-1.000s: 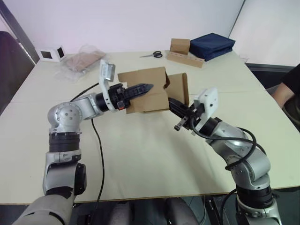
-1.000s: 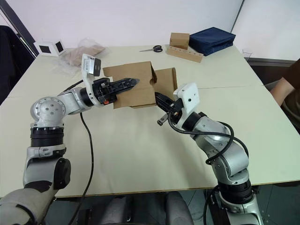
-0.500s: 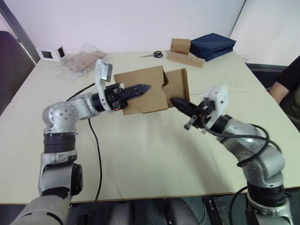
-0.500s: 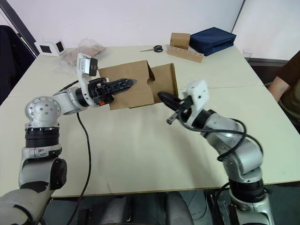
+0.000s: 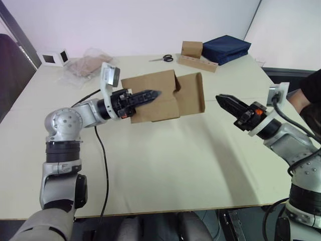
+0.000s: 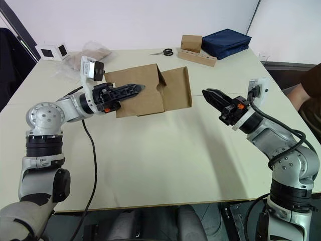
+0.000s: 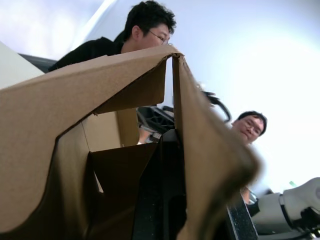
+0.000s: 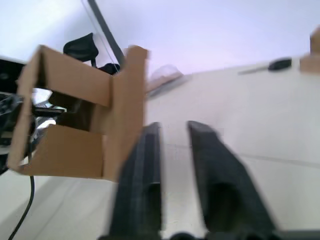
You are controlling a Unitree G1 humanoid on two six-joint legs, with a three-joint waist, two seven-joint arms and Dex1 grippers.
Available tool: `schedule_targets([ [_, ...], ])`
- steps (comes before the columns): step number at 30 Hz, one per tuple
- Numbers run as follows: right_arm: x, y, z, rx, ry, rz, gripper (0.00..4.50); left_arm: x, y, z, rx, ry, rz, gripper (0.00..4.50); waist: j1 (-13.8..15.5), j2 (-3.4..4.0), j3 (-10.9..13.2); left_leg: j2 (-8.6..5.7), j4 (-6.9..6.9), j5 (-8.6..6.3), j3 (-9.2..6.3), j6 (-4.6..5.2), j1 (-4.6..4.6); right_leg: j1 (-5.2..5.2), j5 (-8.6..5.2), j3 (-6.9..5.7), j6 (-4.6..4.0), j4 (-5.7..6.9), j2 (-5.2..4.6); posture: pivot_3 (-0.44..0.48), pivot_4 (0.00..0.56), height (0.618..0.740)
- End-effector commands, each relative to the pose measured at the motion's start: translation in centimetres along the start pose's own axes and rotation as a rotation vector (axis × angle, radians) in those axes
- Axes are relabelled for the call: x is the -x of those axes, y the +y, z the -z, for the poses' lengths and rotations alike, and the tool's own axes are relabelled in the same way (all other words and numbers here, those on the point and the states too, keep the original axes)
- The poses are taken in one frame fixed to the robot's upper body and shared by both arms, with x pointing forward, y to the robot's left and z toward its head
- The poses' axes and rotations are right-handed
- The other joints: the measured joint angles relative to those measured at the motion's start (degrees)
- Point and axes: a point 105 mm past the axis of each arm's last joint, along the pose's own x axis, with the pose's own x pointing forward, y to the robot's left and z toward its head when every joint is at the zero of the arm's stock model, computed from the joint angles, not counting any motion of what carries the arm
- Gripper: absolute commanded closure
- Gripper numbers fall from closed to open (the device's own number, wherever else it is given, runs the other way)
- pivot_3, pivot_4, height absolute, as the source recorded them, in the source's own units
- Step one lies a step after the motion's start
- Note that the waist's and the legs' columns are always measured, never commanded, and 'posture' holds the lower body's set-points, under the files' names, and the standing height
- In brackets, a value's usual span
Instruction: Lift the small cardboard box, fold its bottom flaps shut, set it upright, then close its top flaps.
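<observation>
The small cardboard box [image 5: 159, 108] hangs above the table, tipped on its side with its open end toward the right. One flap [image 5: 192, 94] sticks out flat to the right. My left gripper [image 5: 156, 93] is shut on the box's near wall, with one finger [image 7: 161, 190] inside the box and the other outside. My right gripper [image 5: 221, 98] hovers well to the right of the flap, apart from it, pointing at the box. Its fingers [image 8: 143, 165] stand open with a narrow gap and hold nothing.
At the far side of the table [image 5: 165, 165] lie scissors [image 5: 163, 58], a smaller brown cube on a holed strip [image 5: 199, 62] and a navy bag [image 5: 226, 48]. A white cube [image 5: 55, 57] and plastic wrap [image 5: 88, 65] sit far left. A person [image 5: 307, 93] is at the right edge.
My right gripper has drawn back from the box's flap, moving right and away. The left gripper still holds the box at about the same place.
</observation>
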Motion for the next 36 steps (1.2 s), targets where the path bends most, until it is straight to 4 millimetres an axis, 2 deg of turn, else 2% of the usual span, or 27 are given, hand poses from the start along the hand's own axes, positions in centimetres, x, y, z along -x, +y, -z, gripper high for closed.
schedule_targets([
  [1,-0.6,-0.3,-0.6,0.014,-0.038,0.005,1.76,-0.5,-1.8,-0.6,-0.027,0.013,0.073,4.50,-0.02,0.00,0.00,0.00,0.00,0.00,0.00,0.00,0.00,0.00,0.00,0.00,0.00,0.00,0.00,0.000,0.150,0.740],
  [2,-1.0,-0.5,-0.1,-0.003,-0.028,0.000,1.37,-0.6,-2.0,-0.5,-0.020,0.017,0.080,4.50,-0.01,0.00,0.00,0.00,0.00,0.00,0.00,0.00,0.00,0.00,0.00,0.00,0.00,0.00,0.00,0.000,0.150,0.740],
  [5,-1.9,-0.1,0.9,-0.037,-0.006,-0.035,1.37,-0.6,-2.3,-0.3,-0.004,0.019,0.094,4.50,-0.03,0.00,0.00,0.00,0.00,0.00,0.00,0.00,0.00,0.00,0.00,0.00,0.00,0.01,0.00,0.000,0.150,0.740],
  [8,-2.5,1.4,1.5,-0.059,0.005,-0.104,1.37,-0.7,-2.3,-0.2,-0.003,0.016,0.092,4.50,-0.02,0.00,0.00,0.00,0.00,0.00,0.00,0.00,0.00,-0.01,0.00,0.00,0.00,0.00,0.00,0.000,0.150,0.740],
  [12,-3.0,3.8,0.8,-0.104,-0.028,-0.205,1.37,-0.7,-2.1,0.0,-0.002,0.017,0.079,4.50,0.03,0.01,0.00,0.00,0.00,0.01,-0.01,-0.01,0.00,-0.01,0.00,0.00,0.00,0.01,-0.01,0.000,0.150,0.740],
  [20,-3.1,6.7,-0.1,-0.143,-0.056,-0.281,1.37,-0.8,-1.7,0.2,0.005,0.015,0.066,4.50,0.04,0.01,0.00,0.00,0.00,0.01,-0.02,-0.01,0.00,-0.01,0.00,0.00,0.00,0.00,-0.01,0.000,0.150,0.740],
  [36,-2.8,8.6,0.6,-0.206,-0.035,-0.317,1.37,-0.9,-1.5,-0.2,-0.004,0.004,0.057,4.50,0.03,0.01,0.00,0.01,0.00,0.00,-0.02,0.00,0.00,-0.01,0.00,0.00,0.00,0.00,0.00,0.000,0.150,0.740],
])
